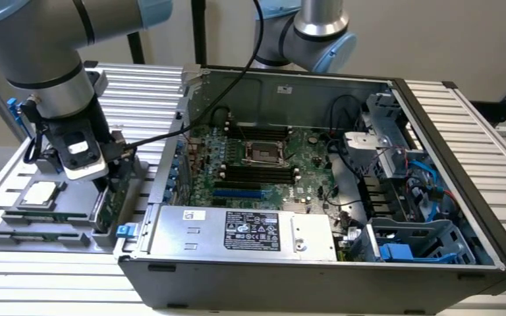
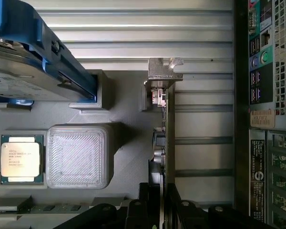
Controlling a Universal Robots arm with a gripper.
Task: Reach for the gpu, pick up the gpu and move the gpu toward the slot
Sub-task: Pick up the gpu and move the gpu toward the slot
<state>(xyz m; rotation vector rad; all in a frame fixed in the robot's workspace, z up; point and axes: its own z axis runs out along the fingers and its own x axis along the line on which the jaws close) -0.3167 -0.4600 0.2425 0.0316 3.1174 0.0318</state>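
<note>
On the slatted table [image 1: 490, 151], the gpu [image 2: 170, 124] stands on edge in its tray [image 2: 128, 95], letting the gripper [image 2: 158, 193] straddle it, fingers closed and pinching.

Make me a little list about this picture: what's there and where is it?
gripper: right at the gpu
gpu: standing on edge in the grey tray
processor chip: flat in the same tray
hard drive: blue rails, near the chip
computer case: open, motherboard showing
</note>
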